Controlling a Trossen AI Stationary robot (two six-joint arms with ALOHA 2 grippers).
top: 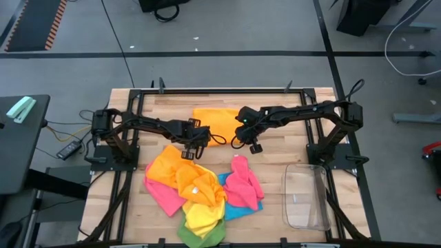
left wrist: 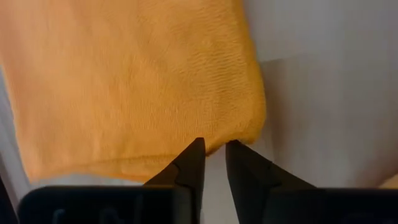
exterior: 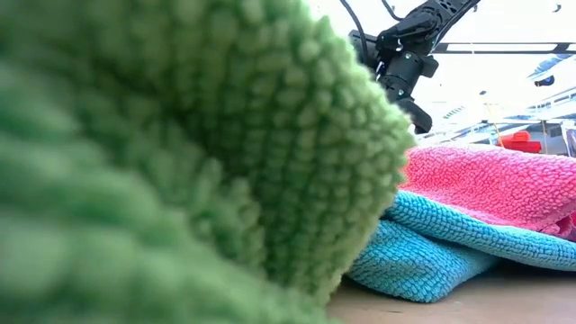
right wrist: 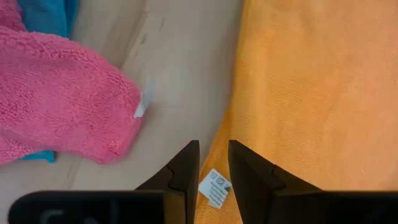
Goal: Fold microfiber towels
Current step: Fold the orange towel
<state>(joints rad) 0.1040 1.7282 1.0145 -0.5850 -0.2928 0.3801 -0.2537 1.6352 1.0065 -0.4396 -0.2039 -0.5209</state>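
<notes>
Your orange towel (top: 215, 122) lies flat at table 12 o'clock; its white care tag (right wrist: 214, 186) carries print too small to read. Left gripper (left wrist: 214, 149) narrowly parted over the towel's corner, right gripper (right wrist: 213, 149) narrowly parted over the tagged edge; neither pinches cloth.

Between my two black claws lies a flat orange microfiber towel (top: 214, 121), plain and unpatterned, carrying a small white label with dark print (right wrist: 215, 187). My desk (top: 275, 165) is pale blond wood in plank stripes, framed in black. The heap nearer the front mixes an orange crumpled cloth (top: 180, 172), a bright yellow cloth (top: 201, 215), a hot pink fuzzy cloth (top: 244, 183), a turquoise blue cloth (top: 238, 209) and a lime green looped cloth (top: 200, 238). The rectangular plastic bin (top: 306, 198) is clear.
</notes>
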